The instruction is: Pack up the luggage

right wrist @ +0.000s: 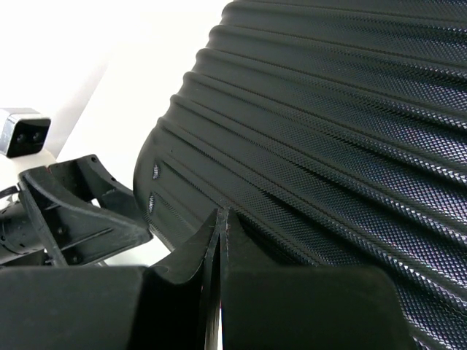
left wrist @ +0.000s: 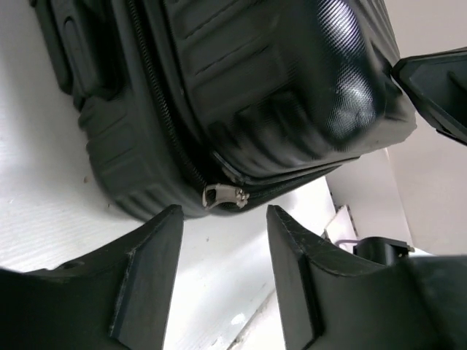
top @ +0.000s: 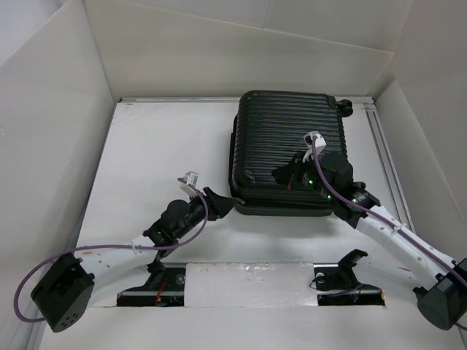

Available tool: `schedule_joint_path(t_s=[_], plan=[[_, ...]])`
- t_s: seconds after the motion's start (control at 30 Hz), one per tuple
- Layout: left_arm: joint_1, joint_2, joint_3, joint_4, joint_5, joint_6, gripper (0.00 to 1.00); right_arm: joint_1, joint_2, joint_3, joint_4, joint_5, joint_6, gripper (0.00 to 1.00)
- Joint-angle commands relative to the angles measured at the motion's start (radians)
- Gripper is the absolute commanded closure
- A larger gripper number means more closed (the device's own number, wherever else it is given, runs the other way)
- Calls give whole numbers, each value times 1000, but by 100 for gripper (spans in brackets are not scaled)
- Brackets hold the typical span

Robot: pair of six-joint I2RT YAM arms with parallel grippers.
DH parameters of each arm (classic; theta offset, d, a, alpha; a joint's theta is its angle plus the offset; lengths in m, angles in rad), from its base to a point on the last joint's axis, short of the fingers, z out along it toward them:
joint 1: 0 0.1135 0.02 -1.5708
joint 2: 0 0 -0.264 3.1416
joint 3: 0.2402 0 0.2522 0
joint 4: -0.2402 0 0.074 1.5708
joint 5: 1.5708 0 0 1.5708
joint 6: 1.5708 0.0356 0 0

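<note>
The luggage [top: 284, 138] is a black ribbed hard-shell suitcase lying closed and flat at the back middle-right of the table. My left gripper [top: 224, 204] is open just off its near left corner. In the left wrist view the silver zipper pull [left wrist: 222, 195] sits at that corner, just beyond and between my open fingers [left wrist: 146, 270]. My right gripper [top: 281, 175] is shut and empty, its tips resting on the ribbed top of the suitcase [right wrist: 343, 109] near the front edge. The inside of the suitcase is hidden.
White walls enclose the table on three sides. A metal rail [top: 387, 160] runs along the right edge. A foil-taped strip [top: 252, 281] with two slots lies along the near edge between the arm bases. The left gripper also shows in the right wrist view [right wrist: 73, 211].
</note>
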Motion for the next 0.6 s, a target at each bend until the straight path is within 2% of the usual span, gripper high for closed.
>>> schedule_joint_path(t_s=[0.0, 0.23, 0.27, 0.3, 0.43, 0.57], plan=[[3, 49, 74, 108, 18, 1, 55, -24, 36, -46, -151, 59, -47, 98], [3, 175, 111, 168, -2, 10, 71, -24, 36, -55, -151, 40, -56, 98], [3, 194, 111, 180, -2, 19, 76, -24, 36, -55, -151, 40, -56, 98], [3, 204, 121, 180, -2, 19, 85, -24, 36, -55, -142, 40, -56, 98], [3, 236, 132, 194, 8, 19, 100, -33, 27, -75, -142, 40, -56, 98], [3, 224, 123, 203, -17, 42, 100, -34, 27, -84, -142, 40, -56, 98]])
